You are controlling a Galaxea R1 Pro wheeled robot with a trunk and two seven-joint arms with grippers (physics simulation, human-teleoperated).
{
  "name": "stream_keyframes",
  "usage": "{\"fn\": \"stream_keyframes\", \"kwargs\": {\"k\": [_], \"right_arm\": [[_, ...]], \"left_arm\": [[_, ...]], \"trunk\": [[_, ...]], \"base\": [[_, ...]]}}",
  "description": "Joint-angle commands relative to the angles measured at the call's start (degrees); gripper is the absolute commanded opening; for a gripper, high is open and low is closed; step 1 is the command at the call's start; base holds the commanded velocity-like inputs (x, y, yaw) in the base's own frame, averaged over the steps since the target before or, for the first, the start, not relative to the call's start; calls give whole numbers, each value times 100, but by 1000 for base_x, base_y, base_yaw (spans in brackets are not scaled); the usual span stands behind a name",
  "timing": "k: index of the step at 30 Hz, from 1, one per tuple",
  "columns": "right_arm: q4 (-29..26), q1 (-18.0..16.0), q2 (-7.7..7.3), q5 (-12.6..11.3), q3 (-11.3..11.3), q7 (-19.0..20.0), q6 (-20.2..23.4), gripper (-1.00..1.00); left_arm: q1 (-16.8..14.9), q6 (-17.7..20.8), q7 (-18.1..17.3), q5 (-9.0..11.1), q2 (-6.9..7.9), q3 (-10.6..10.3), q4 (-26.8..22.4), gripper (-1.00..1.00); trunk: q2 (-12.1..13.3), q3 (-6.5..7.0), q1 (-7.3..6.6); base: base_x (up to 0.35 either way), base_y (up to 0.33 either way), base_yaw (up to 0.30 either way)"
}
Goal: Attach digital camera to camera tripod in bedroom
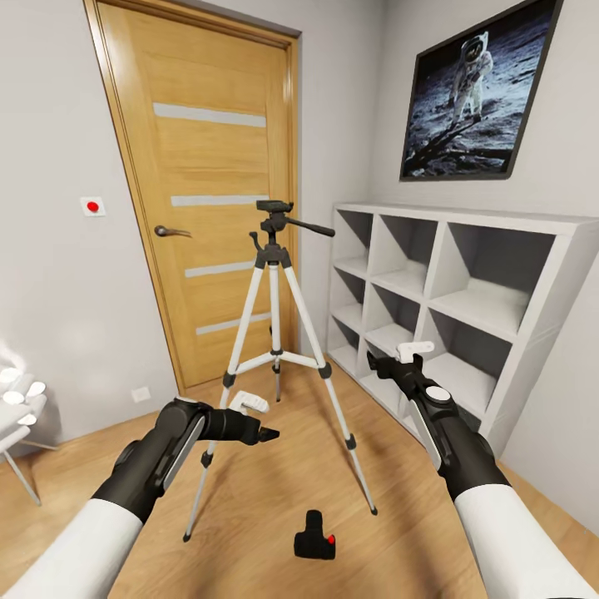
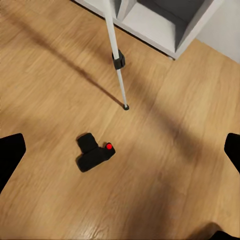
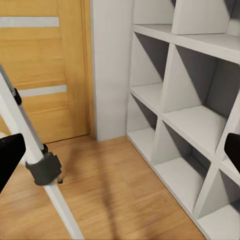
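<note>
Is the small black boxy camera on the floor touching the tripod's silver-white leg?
Apart. The left wrist view shows bare wood floor between the camera and the black foot of the tripod leg.

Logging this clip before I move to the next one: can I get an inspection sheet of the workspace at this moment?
Surface: light wood plank floor, bare around the job's things.
Job's things: camera lying on the floor, red button showing; tripod standing upright before the door, nothing on its head.
Clutter: nothing seen.
Claws: left claw open, empty, above the floor beside a tripod leg; right claw open, empty, toward the shelf unit.
Cables: nothing seen.
Surroundings: moon-landing picture on the wall; red-dot wall switch beside the door.
</note>
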Motion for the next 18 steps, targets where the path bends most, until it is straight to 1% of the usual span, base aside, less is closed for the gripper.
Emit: {"fn": "stream_keyframes", "kwargs": {"k": [1, 7, 15, 18], "right_arm": [[-9, -3, -4, 3, 7, 9, 33, 100], [15, -3, -4, 6, 7, 9, 31, 100], [47, -3, -4, 7, 7, 15, 24, 100], [50, -3, -4, 5, 7, 14, 24, 100]], "left_arm": [[-6, 29, -4, 9, 0, -9, -6, 100], [-9, 24, 8, 9, -19, -13, -28, 100], [-9, 23, 11, 9, -24, -35, -251, 100], [-10, 19, 11, 9, -24, -28, -287, 100]], "trunk": [[-45, -25, 22], [-285, -132, 154], [-606, -276, 330], [-727, -330, 396]], "base": [[0, 0, 0], [0, 0, 0], [0, 0, 0], [0, 0, -105]]}}
